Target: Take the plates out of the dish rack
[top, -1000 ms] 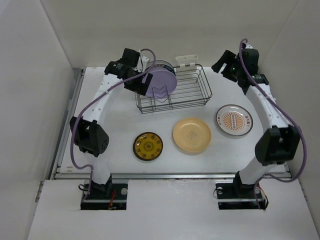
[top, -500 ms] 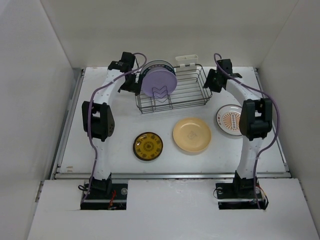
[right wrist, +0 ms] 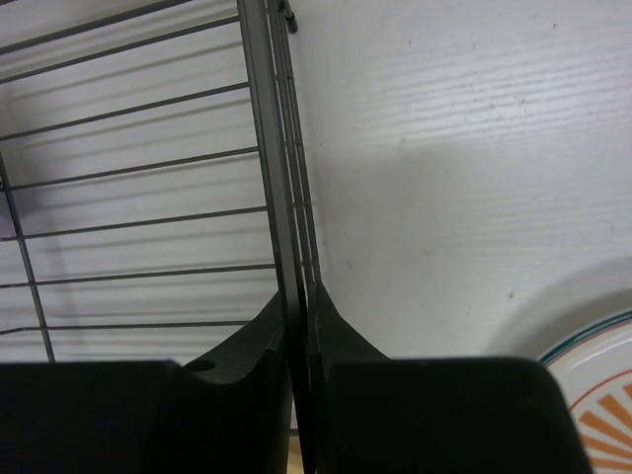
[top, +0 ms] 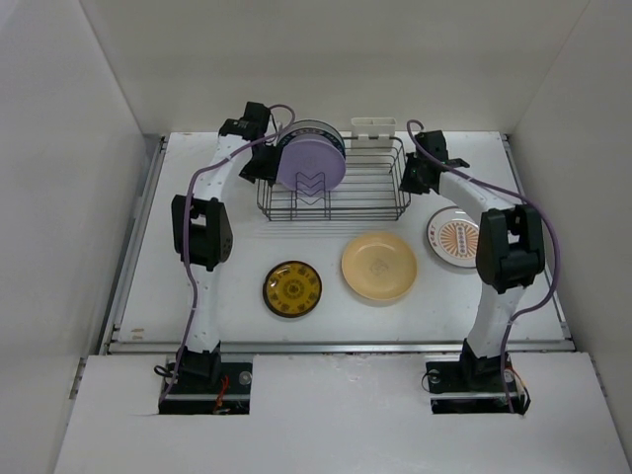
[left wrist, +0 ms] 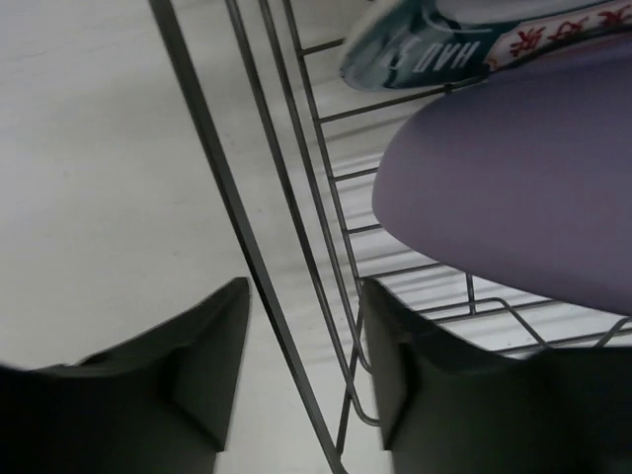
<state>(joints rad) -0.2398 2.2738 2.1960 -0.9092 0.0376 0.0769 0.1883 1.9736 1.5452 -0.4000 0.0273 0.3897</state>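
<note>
The dish rack point(top: 370, 188), a dark wire basket, stands at the back of the table. A lavender plate point(top: 310, 163) stands upright in its left part, with another plate's rim point(top: 318, 125) right behind it. My left gripper point(top: 263, 166) is at the rack's left end. In the left wrist view its jaws point(left wrist: 301, 331) straddle the rim wire point(left wrist: 212, 168) with a gap on each side, open; the lavender plate point(left wrist: 523, 188) and a teal patterned plate point(left wrist: 425, 49) lie beyond. My right gripper point(top: 409, 177) is shut on the right end wall point(right wrist: 276, 148), fingertips point(right wrist: 308, 306) pinching the wires.
Three plates lie flat in front of the rack: a dark gold-centred one point(top: 292, 288), a yellow-tan one point(top: 379, 266) and a white one with orange pattern point(top: 458, 238), whose edge point(right wrist: 602, 395) is beside my right gripper. A white holder point(top: 373, 126) sits on the rack's far side.
Both arms came in to the rack's ends. The right jaws closed on the right wall, the left jaws narrowed around the left rim. The rack turned from skewed to square and shifted slightly left.
</note>
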